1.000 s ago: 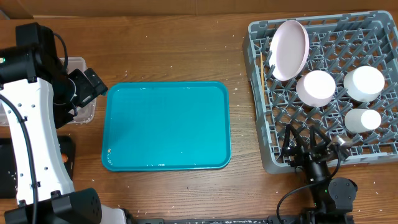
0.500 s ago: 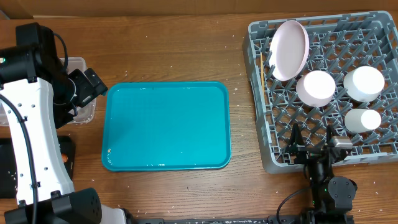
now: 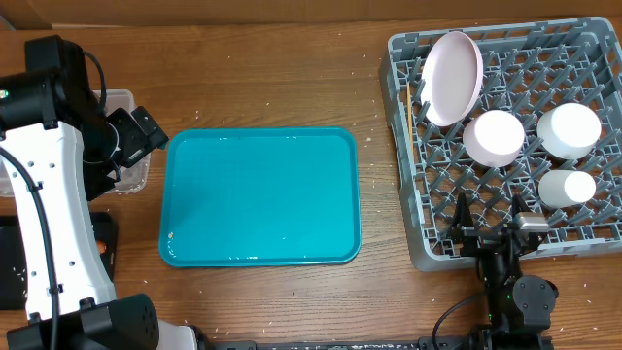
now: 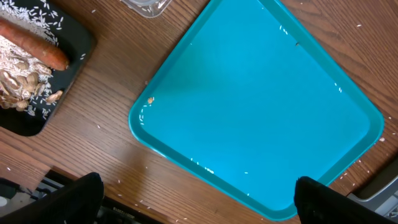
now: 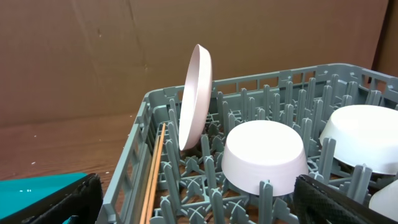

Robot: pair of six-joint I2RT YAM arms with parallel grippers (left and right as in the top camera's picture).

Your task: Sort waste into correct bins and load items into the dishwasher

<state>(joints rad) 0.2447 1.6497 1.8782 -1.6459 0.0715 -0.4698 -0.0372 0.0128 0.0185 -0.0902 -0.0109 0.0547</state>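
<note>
Right gripper [image 3: 488,212], spread and empty, has shifted slightly right at the rack [image 3: 397,107] edge; left gripper [image 4: 198,185] likewise spread; loading looks complete.

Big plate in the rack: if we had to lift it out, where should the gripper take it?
Probably the top rim of the plate, coming straight down. It stands on edge in the rack, lower part among pegs, upper rim free and thin enough to pinch across. A bowl crowds one face, so a side approach looks tight.
</note>
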